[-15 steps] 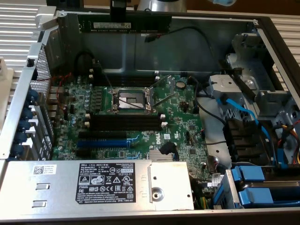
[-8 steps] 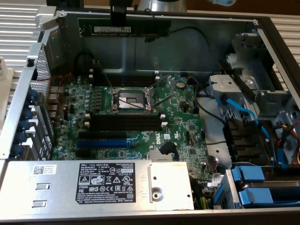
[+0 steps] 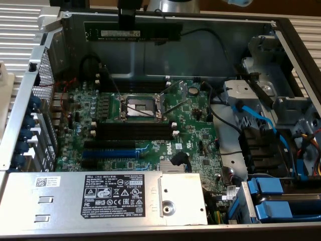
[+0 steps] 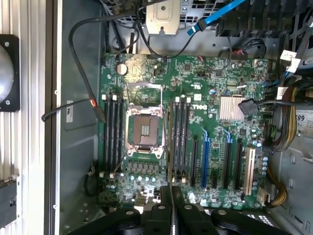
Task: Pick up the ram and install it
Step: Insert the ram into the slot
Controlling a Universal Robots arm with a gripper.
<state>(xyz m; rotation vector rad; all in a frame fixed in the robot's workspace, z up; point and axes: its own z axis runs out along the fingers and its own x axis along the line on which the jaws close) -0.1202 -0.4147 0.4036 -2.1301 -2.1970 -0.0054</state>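
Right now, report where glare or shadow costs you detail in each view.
Exterior view: the ram reads almost black against the shaded case wall, with only its pale label standing out; the ribbed surface outside the case is washed out. Wrist view: the heatsink glares pale, and the fingers are near-black.

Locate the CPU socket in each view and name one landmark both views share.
Exterior view: CPU socket sits mid-board, a little toward the exterior view's left of centre, between two banks of black slots.
Wrist view: CPU socket sits mid-board, again between the two slot banks.
Shared landmark: the round coin battery near a socket corner.
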